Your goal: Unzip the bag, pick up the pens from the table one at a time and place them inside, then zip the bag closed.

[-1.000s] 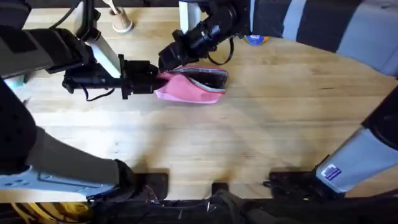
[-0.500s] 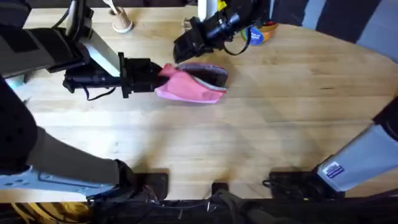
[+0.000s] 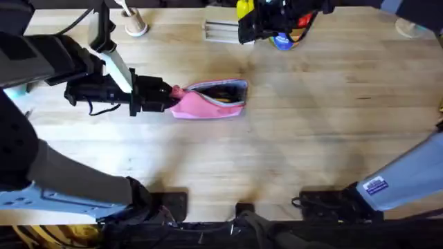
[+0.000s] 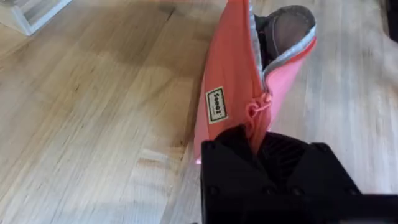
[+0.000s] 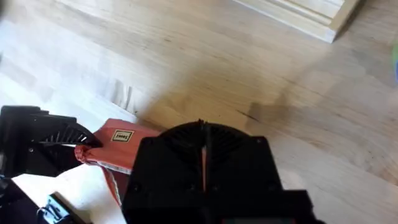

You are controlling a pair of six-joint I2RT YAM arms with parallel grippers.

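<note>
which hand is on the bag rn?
The left hand: it pinches the bag at its zipper end. The right hand is away near the table's far edge.

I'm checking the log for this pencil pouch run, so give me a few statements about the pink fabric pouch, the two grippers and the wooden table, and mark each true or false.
1. The pink fabric pouch lies on the light wooden butcher-block table. True.
2. The pouch's zipper is fully closed. False: its top gapes open, showing the grey lining.
3. The left gripper holds the pouch at one end. True: in the left wrist view its fingers pinch the end by the zipper.
4. The right gripper is gripping the pouch's other end. False: it sits above and apart from the pouch, fingers shut on nothing.
5. The pouch stands in a wooden tray. False: it rests on the bare table.
</note>
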